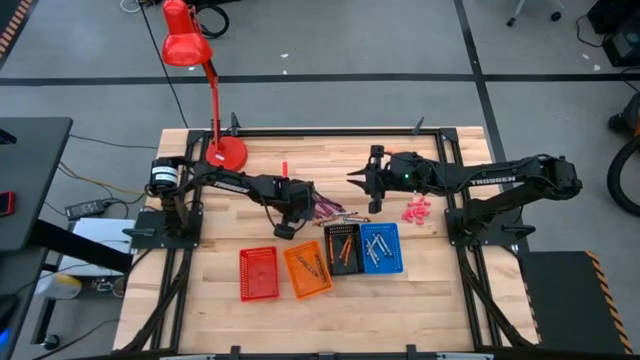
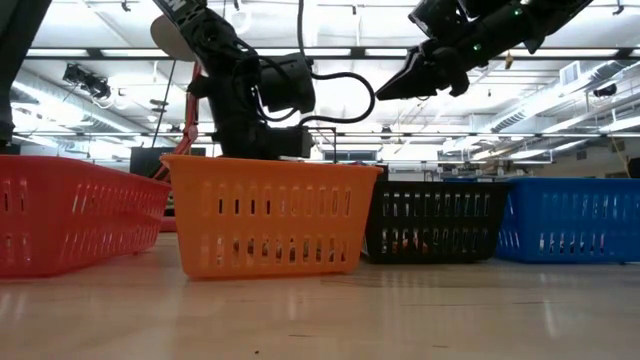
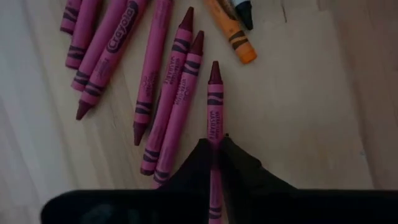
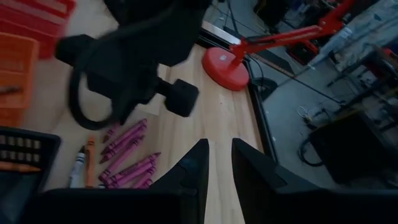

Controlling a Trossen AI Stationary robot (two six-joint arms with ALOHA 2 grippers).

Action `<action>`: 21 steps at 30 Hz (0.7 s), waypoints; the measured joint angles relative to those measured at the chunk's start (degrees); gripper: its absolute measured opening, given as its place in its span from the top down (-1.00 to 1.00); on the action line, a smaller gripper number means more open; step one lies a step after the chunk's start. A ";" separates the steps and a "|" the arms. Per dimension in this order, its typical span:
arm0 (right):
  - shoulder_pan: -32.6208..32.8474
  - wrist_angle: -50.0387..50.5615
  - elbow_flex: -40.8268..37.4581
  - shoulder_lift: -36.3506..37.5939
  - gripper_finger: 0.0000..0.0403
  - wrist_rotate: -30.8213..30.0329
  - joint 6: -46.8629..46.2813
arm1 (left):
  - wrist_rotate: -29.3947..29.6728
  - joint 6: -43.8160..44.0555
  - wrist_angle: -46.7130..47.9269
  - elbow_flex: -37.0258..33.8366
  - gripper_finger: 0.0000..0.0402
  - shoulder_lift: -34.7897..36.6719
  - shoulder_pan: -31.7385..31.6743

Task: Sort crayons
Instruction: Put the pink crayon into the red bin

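Several magenta-purple crayons (image 3: 155, 93) lie side by side on the wooden table, with an orange crayon (image 3: 231, 28) beyond them; the pile also shows in the high view (image 1: 330, 208). My left gripper (image 3: 214, 152) is over the pile's near side (image 1: 298, 203), shut over one magenta crayon (image 3: 214, 106). My right gripper (image 1: 358, 182) hangs above the table behind the pile; its fingers (image 4: 219, 168) stand a little apart and hold nothing. Crayons lie in the orange basket (image 1: 306, 268), the black basket (image 1: 343, 248) and the blue basket (image 1: 380, 247). My left gripper does not hold the magenta crayon; its two fingers are shut over it, above the wrapped barrel (image 3: 214, 134) behind the pointed tip. The crayon runs along the fingers, and its tip (image 3: 214, 68) sticks out past them. Whether it is clear of the table, I cannot tell.
A red basket (image 1: 258, 273) stands left of the orange one, in a row near the table's front. A red desk lamp (image 1: 225, 150) stands at the far left. Small pink pieces (image 1: 417, 210) lie right of the blue basket. A black-tipped crayon (image 3: 244, 11) lies by the orange one.
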State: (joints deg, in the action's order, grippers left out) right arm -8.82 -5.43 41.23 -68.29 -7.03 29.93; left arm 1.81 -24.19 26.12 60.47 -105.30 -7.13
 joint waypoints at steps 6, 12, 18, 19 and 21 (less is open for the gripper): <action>0.00 0.00 0.01 0.00 0.63 0.36 0.00 | 0.20 3.61 2.54 -0.40 0.84 1.81 0.73; -0.15 0.02 0.00 0.00 0.63 -0.60 0.00 | 0.44 7.09 7.68 -0.42 0.83 6.53 0.56; -0.79 0.20 0.00 0.00 0.63 -0.67 -0.30 | 0.53 17.08 11.91 -0.35 0.83 12.29 0.67; -0.94 0.22 0.01 0.00 0.63 -0.72 -0.60 | 0.18 19.82 13.08 -0.36 0.83 13.36 0.65; -1.44 0.49 0.00 0.00 0.63 -0.76 -1.68 | -0.56 25.88 15.58 -0.39 0.83 15.52 0.66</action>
State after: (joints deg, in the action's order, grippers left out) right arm -10.26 -4.94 41.24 -68.29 -7.80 28.25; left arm 1.25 1.69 41.70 60.07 -89.78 -6.47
